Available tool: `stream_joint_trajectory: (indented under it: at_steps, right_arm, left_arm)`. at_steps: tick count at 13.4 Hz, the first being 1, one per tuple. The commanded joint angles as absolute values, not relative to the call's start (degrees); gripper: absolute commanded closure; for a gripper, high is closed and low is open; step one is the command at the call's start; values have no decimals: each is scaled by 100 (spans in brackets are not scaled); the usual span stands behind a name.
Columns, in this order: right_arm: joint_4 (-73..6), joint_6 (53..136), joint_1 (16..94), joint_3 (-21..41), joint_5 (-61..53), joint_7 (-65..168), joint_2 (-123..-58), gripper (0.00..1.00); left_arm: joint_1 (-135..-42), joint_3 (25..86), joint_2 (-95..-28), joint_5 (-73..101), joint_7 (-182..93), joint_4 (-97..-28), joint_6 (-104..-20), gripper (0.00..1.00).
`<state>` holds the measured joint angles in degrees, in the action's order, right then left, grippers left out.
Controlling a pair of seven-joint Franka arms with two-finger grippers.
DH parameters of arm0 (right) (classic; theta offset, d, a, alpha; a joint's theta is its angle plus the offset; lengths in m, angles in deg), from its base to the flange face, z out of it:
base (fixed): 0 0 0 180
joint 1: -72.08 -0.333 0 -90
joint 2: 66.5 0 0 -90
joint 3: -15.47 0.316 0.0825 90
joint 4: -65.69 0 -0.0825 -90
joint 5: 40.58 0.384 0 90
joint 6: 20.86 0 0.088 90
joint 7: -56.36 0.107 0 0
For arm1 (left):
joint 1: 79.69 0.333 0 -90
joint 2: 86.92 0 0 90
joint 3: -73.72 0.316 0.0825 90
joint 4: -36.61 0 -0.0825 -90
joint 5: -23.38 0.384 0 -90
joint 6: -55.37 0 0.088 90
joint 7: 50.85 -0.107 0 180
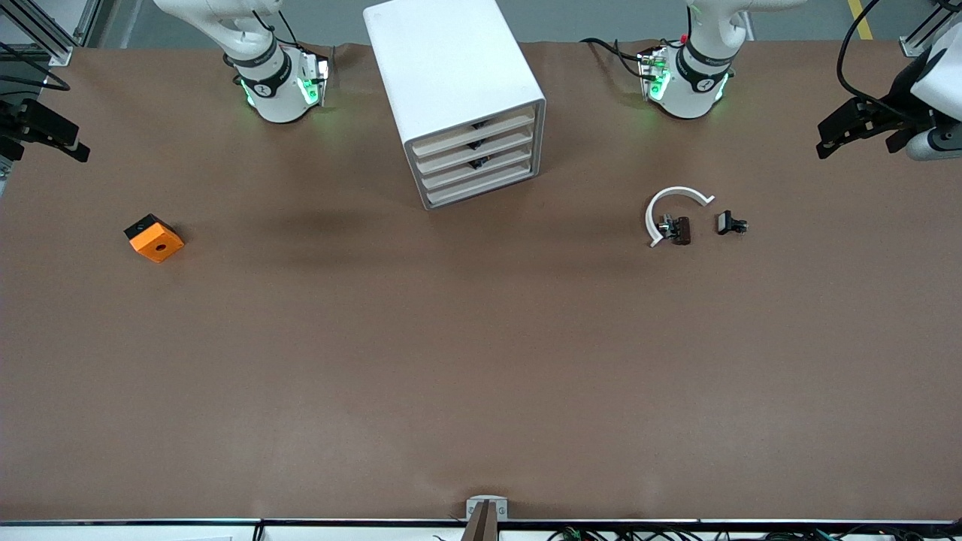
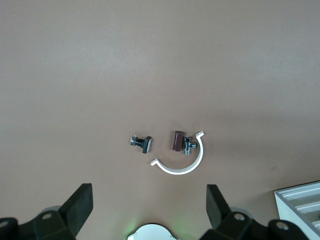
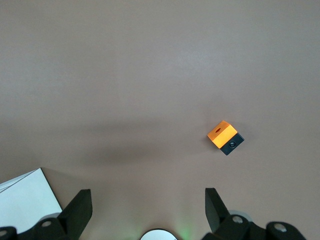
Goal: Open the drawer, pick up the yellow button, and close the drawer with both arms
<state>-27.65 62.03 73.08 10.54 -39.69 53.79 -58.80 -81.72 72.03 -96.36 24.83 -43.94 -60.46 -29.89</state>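
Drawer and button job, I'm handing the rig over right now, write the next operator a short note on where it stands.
Left gripper: open, empty, high over the left arm's end of the table, waiting.
Right gripper: open, empty, high over the right arm's end, waiting.
Cabinet stands between the arm bases; all four drawers look shut. No button in view.
Loose on the table: orange block toward the right arm's end; white arc and two small black clips toward the left arm's end.
Done: nothing. Left: open drawer, take button, close drawer.
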Motion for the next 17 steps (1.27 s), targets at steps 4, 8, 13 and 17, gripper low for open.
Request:
stream_joint_trajectory:
  at_steps: [4, 8, 13, 17]
  right_arm:
    - [-2923, 6273, 7261, 1011, -3944, 5337, -5710, 0]
    - [-2923, 6273, 7261, 1002, -3944, 5337, -5710, 0]
    - [-2923, 6282, 7252, 1011, -3944, 5337, -5710, 0]
    - [-2923, 6273, 7252, 1011, -3944, 5337, -5710, 0]
  left_arm:
    - [-8022, 7205, -9580, 2505, -4531, -5866, -2865, 0]
    - [-7644, 7214, -9124, 2470, -4506, -5805, -2865, 0]
    - [-7714, 7153, -8342, 1875, -3112, -5849, -2892, 0]
    - [-7784, 6828, -7770, 1583, -1627, -5840, -2918, 0]
